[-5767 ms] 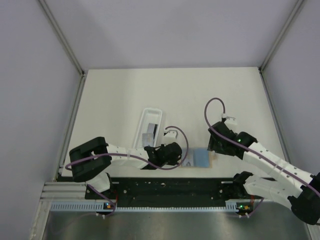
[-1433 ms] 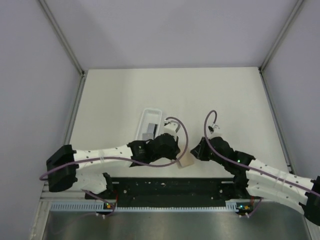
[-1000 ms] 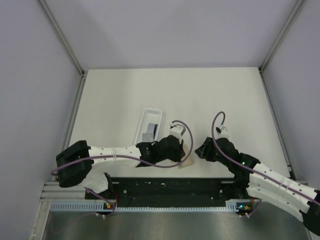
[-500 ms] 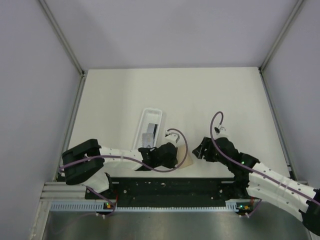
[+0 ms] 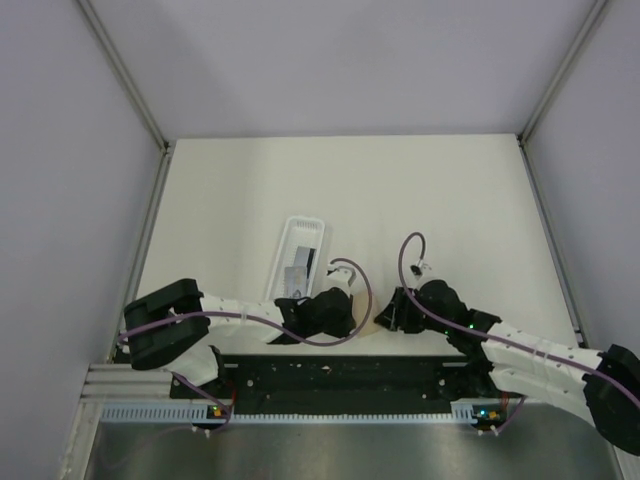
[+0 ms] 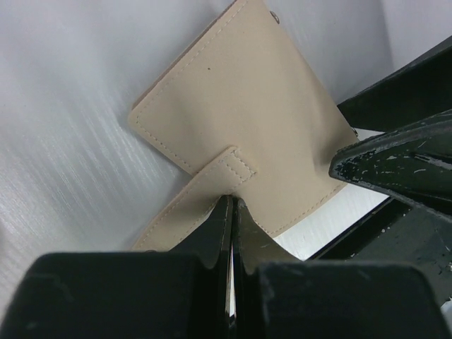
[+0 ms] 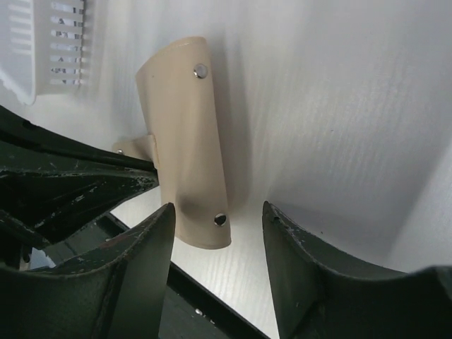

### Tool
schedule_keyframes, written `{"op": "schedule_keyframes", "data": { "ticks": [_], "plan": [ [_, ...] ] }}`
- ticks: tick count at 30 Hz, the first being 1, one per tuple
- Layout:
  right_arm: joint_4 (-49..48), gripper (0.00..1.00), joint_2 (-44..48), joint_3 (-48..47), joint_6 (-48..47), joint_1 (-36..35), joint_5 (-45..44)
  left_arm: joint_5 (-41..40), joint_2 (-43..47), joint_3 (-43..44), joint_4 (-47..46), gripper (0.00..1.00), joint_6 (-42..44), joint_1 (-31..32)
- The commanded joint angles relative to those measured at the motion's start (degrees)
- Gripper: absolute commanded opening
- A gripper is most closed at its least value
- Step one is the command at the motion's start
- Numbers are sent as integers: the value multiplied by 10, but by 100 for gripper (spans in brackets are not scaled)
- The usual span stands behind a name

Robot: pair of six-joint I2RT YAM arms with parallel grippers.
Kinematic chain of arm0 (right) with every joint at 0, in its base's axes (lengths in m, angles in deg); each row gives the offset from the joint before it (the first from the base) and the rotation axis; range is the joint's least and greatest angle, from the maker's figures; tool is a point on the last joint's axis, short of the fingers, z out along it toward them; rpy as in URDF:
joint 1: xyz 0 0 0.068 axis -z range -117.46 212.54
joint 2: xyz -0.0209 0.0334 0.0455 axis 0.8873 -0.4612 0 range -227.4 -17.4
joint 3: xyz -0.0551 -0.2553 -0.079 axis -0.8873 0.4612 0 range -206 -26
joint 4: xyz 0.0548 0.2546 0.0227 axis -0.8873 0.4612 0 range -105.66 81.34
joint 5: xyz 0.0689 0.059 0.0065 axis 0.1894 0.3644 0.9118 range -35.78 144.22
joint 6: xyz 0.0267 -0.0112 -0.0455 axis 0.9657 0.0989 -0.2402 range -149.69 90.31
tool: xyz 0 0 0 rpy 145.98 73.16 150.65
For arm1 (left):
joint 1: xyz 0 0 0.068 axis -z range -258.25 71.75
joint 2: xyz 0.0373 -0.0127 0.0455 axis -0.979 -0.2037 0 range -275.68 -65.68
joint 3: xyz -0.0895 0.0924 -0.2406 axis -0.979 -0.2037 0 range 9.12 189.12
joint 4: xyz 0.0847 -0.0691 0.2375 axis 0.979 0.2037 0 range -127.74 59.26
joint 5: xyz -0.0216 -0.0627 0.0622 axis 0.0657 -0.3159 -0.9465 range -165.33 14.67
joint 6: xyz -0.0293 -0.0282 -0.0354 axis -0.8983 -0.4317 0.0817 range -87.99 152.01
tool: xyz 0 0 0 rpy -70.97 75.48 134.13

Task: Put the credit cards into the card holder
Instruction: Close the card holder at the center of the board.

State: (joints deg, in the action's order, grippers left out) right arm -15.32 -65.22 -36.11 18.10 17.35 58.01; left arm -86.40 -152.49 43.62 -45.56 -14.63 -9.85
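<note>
Card holder [image 6: 240, 120], tan leather-like folding wallet, sits at tabletop [image 5: 420, 190] 6 o'clock edge. Left pincer [image 6: 232, 205] clamped on its tab; right pincer [image 7: 219, 210] spread open over its end. Likely light, floppy; grip stitched edge, not tab.

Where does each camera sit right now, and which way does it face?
Top external: fixed above and behind the bases, facing down at the table; both arms show, meeting at the holder.
Left wrist: on the left arm, facing along the left gripper, shut on the holder's tab.
Right wrist: on the right arm, facing through the open right gripper at the holder and a tray corner.
Shared: all three see the holder.
</note>
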Motion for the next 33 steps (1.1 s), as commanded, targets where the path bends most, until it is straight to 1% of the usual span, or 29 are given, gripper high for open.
{"op": "schedule_keyframes", "data": {
  "ticks": [1, 8, 10, 12, 15, 18, 22, 25, 27, 29, 33],
  "plan": [
    [-119, 52, -29, 12, 10, 7, 43, 10, -9, -16, -7, 0, -8, 2],
    [-221, 48, -90, 24, 27, 8, 83, 11, -14, -20, -14, 0, -10, 2],
    [-235, 39, -105, 20, 27, 8, 92, 11, -16, -21, -15, 0, -13, 2],
    [-224, 30, -104, 11, 17, 8, 98, 10, -17, -22, -15, 0, -15, 2],
    [-185, 15, -65, -4, 0, 8, 93, 9, -12, -22, -12, 0, -17, 2],
    [-96, 0, -1, -32, -21, 8, 65, 2, 1, -15, 6, 0, -18, 1],
    [95, 0, 91, -111, -59, 8, -27, -15, 46, -2, 38, 0, -17, 0],
    [205, 0, 131, -166, -75, 8, -113, -33, 91, 7, 62, 0, -14, -1],
    [270, 0, 126, -204, -73, 7, -170, -45, 110, 19, 75, 0, -5, -3],
    [339, 0, 106, -241, -60, 8, -230, -60, 123, 31, 117, 0, 1, -5],
    [457, 0, 34, -323, -31, 7, -322, -72, 145, 50, 162, 0, 6, -13]
  ]
}}
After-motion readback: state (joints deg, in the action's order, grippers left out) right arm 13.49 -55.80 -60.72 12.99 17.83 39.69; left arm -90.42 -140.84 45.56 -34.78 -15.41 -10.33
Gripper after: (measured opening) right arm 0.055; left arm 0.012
